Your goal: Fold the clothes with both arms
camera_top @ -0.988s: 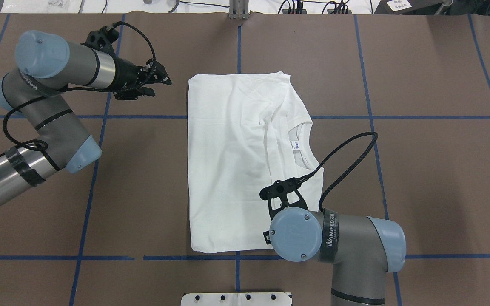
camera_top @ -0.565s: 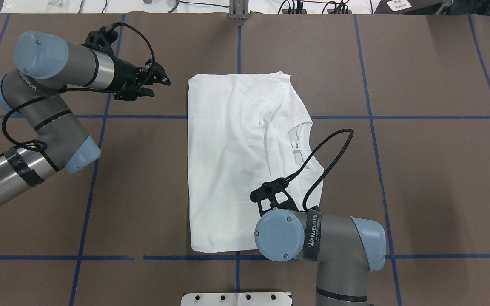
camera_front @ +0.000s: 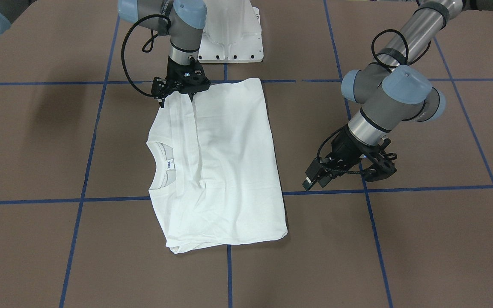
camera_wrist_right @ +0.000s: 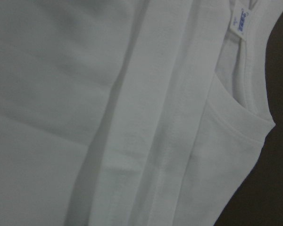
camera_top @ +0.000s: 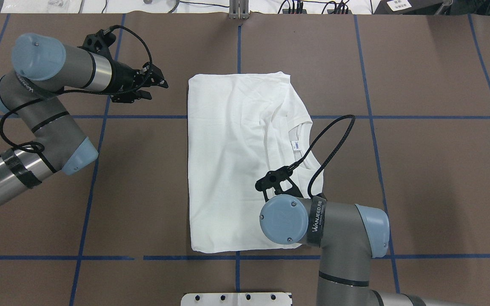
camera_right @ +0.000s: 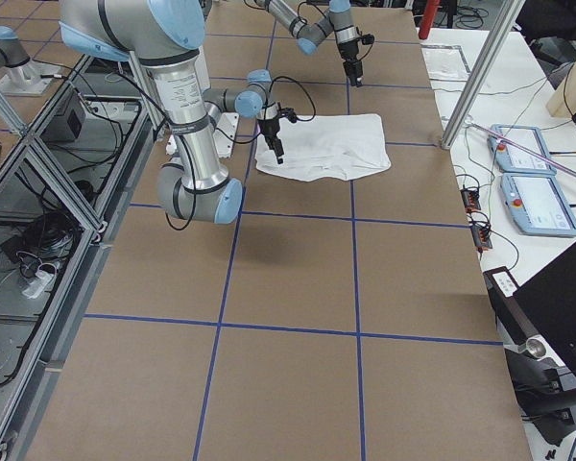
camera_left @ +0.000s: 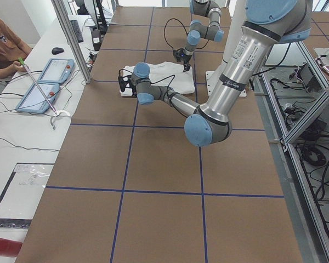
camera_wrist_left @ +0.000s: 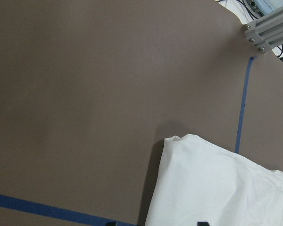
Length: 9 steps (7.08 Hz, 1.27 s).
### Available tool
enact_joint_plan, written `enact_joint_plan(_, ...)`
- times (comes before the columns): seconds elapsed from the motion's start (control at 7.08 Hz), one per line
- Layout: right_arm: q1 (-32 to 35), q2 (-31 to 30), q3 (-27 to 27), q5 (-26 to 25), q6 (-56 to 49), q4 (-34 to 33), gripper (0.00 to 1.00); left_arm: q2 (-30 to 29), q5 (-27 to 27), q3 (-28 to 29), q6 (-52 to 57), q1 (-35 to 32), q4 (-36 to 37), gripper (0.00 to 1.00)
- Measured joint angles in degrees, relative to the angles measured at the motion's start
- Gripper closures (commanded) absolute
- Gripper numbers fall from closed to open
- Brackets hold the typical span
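The clothes are one white long-sleeved T-shirt (camera_top: 232, 170) lying folded and flat mid-table, its ribbed collar (camera_top: 309, 146) and small neck label (camera_top: 296, 145) facing up on the robot's right side. My right gripper (camera_front: 176, 101) hangs over the shirt's corner nearest the base, fingers apart and pointing down at the fabric, holding nothing. The right wrist view shows cloth, collar (camera_wrist_right: 245, 101), label and a strip of table. In the overhead view the right arm's wrist (camera_top: 285, 221) hides that gripper. My left gripper (camera_front: 313, 182) is open, off the shirt's far left corner (camera_wrist_left: 179, 141).
Brown table surface (camera_top: 419, 170) with blue tape grid lines. The white pedestal base (camera_front: 229, 38) is at the robot's edge. An aluminium post (camera_top: 238, 10) stands at the far edge. A person (camera_left: 3, 44) sits beside control tablets (camera_left: 46, 82) on a side table.
The right arm's wrist has shifted left and then a little farther over the shirt. The left gripper has drawn back slightly from the shirt. The shirt has not moved.
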Motion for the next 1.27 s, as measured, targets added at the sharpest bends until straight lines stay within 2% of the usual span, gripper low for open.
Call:
enact_joint_plan(0.28, 1.11, -5.14, 3.98, 0.22, -1.25, 0.24, 0.0, 1.17, -0.03, -1.79, -0.08, 0.01, 0.01, 0.35)
enact_joint_plan(0.56, 1.06, -14.54, 13.1, 0.29, 1.18, 0.54, 0.0, 1.85, -0.35, -3.35, -0.11, -0.03, 0.21, 0.35)
enact_joint_plan(0.71, 0.01, -15.37, 15.26, 0.61, 7.0, 0.64, 0.0, 2.06, -0.78, -3.84, -0.12, -0.04, 0.34, 0.35)
enact_joint_plan(0.99, -2.62, -11.94, 15.05, 0.89, 26.28, 2.06, 0.0, 2.14, -1.11, -4.21, -0.18, -0.04, 0.5, 0.35)
enact_joint_plan(1.27, -4.52, -11.32, 11.85, 0.62, 50.3, 13.2, 0.0, 2.15, -1.15, -4.46, -0.3, 0.01, 0.55, 0.35)
